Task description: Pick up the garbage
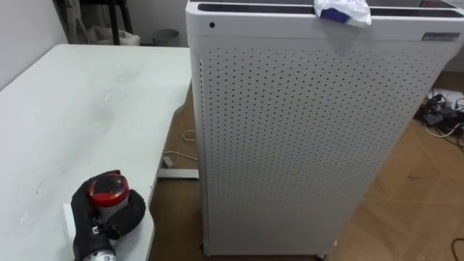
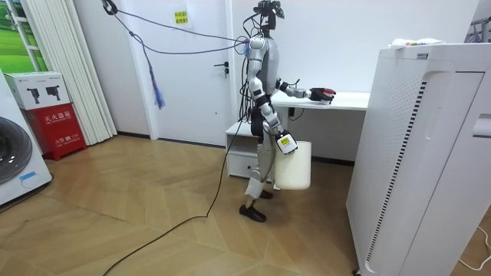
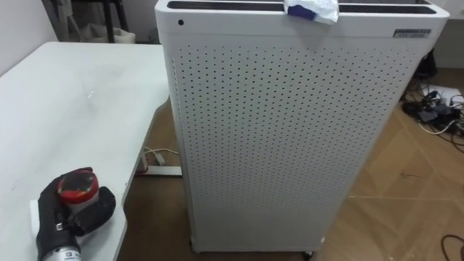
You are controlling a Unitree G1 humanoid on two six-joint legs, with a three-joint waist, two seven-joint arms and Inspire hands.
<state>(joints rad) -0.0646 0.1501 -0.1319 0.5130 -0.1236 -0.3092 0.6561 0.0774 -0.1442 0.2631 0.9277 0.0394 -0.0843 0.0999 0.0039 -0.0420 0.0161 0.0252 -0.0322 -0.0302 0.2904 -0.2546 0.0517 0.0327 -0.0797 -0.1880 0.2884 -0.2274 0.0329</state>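
Observation:
A red, round-topped can (image 1: 109, 190) sits in my left hand (image 1: 109, 217), whose black fingers are curled round it, low over the near corner of the white table (image 1: 87, 109). A crumpled white and blue wrapper (image 1: 343, 12) lies on top of the tall white perforated air purifier (image 1: 312, 130), at its near edge. In the room view I stand facing the purifier, with my left hand (image 2: 318, 94) stretched out over the table. My right hand (image 2: 285, 143) hangs at my side, carrying a white bin (image 2: 295, 167) off the floor.
The purifier stands right in front of me, just right of the table's edge, with a narrow strip of wooden floor between them. Cables and plugs (image 1: 442, 116) lie on the floor at the far right. A white cable (image 1: 177, 154) trails beneath the table.

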